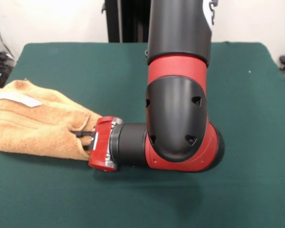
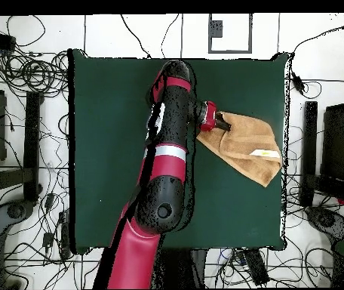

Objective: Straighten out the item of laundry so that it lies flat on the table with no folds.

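Gripper (image 1: 85, 137) lies horizontal, low over table (image 1: 256, 142), pointing toward 9 o'clock in front view, w/ its black fingers (image 1: 83, 134) pushed into the near corner of towel (image 1: 38, 126). Fingers are mostly buried in terry; they stand apart at the cloth's edge, not clamped on a fold. Red wrist plate sits just beside the towel, touching it.

Towel is at 9 o'clock of table in front view, close to that edge, crumpled into a rough wedge: wide at the far side, narrowing to a point at gripper. Several ridges and folds run toward the gripper. White tag (image 1: 18, 99) lies on top near the towel's far end.

Overhead view: gripper (image 2: 222, 122) at towel's (image 2: 247, 143) 10 o'clock corner; towel sits at abt 2 o'clock of table (image 2: 107, 151), near its edge. Tag (image 2: 266, 153) shows pale toward towel's 4 o'clock side. Arm crosses table centre.
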`<state>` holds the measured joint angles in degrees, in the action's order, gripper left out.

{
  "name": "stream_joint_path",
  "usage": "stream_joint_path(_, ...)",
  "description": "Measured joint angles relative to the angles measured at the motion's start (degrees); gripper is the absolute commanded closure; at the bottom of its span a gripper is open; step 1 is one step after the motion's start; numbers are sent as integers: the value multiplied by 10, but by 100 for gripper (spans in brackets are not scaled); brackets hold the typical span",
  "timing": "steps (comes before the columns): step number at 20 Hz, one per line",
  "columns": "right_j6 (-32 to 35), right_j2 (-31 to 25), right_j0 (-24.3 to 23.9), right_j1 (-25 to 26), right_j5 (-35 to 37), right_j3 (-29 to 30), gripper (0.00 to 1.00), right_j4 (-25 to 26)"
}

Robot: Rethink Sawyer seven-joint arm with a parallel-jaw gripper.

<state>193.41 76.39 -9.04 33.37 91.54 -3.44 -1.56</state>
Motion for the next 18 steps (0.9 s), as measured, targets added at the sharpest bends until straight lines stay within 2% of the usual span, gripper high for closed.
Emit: stream_joint_path(18,0,0,0,1,-2,0,0,12)
